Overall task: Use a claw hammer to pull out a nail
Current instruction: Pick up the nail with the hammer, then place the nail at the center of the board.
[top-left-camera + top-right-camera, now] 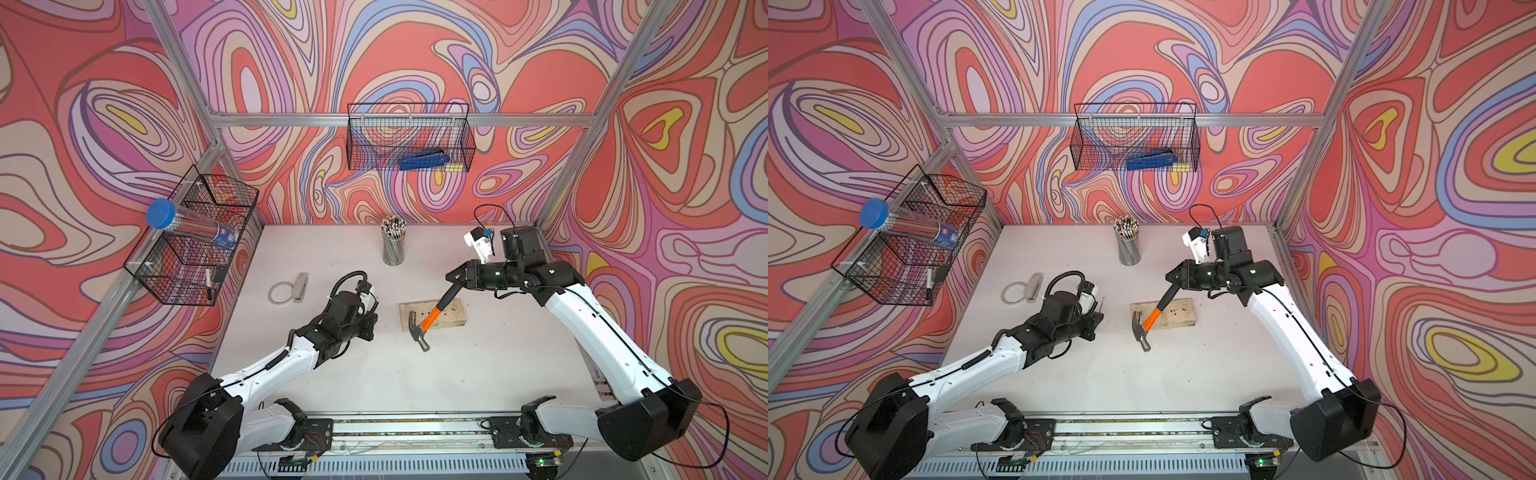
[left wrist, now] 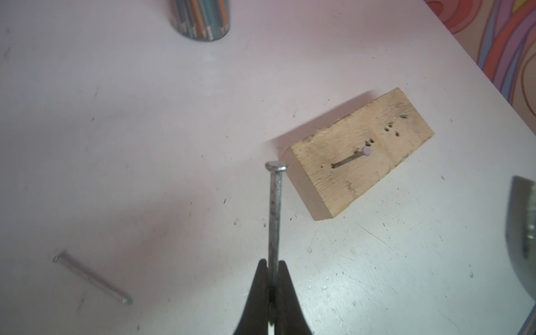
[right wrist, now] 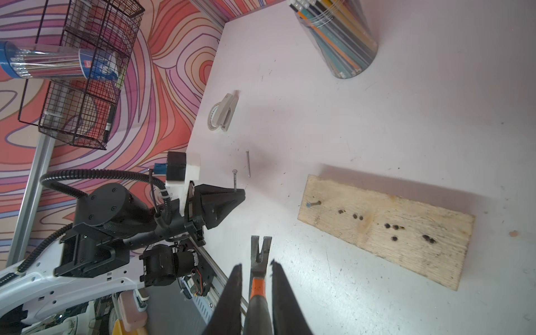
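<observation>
Overhead view of a robot desk (image 1: 374, 374) with a wooden block (image 1: 455, 320) lying near its middle. The right claw (image 1: 456, 281) is pressed together on the black handle of the claw hammer (image 1: 432, 318), gripping high up the handle, probably for leverage. The hammer slopes down and leftward across the block, so its steel head hangs just off the block's near left corner. Whether the head touches the desk cannot be told. The right arm comes in from the near right, its white link running toward the far side before the wrist bends left, roughly level. The left claw (image 2: 272, 265) is closed tight, pinching a straight nail (image 2: 275, 214) by its pointed end, with the head pointing away. It holds the nail left of the block and apart from the hammer, seemingly to keep a freed nail out of the way. The left arm stretches from the near left toward the middle, wrist low over the desk. A second nail (image 2: 92, 277) lies loose on the desk further left. One bent nail (image 2: 349, 159) leans out of the block's left end, so the pulling looks unfinished
</observation>
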You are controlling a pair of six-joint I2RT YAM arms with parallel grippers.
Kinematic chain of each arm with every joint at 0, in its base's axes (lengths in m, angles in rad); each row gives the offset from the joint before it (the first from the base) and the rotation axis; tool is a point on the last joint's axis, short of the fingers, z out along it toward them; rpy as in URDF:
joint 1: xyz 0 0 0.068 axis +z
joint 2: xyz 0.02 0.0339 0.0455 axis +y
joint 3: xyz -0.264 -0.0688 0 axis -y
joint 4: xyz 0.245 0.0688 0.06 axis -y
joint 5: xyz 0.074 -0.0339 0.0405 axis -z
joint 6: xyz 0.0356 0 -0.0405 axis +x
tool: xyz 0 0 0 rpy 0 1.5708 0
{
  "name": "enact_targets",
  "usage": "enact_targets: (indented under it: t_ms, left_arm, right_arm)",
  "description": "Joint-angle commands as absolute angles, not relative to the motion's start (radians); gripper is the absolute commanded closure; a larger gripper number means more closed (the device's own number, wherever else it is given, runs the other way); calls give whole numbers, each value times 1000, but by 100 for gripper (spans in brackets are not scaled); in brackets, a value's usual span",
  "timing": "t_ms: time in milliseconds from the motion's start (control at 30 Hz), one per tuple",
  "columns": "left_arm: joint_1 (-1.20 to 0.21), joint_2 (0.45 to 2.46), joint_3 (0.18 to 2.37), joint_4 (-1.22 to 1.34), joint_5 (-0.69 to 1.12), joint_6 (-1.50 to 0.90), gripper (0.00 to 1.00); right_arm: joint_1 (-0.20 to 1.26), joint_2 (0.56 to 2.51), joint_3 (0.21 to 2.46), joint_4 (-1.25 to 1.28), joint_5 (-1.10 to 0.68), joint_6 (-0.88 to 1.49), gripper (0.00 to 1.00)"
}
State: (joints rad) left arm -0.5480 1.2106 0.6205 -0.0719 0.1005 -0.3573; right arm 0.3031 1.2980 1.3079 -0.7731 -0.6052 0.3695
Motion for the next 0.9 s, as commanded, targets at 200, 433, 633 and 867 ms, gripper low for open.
enact_targets:
  t_ms: [200,433,633,867]
  left_arm:
    - [-404,1505,814,-408,132,-605,100]
    - [-392,1645,901,-466,85,-636,100]
    - [-392,1683,926,-498,29,-644,97]
    - [-391,1668,921,-501,3,-636,77]
  right_arm:
    - [298,1259,1268,-696,-566,400,100]
    - [297,1241,1249,-698,-549,407,100]
    - [298,1239,1239,-690,-538,407,100]
    - [298,1235,1219,-691,-485,405,100]
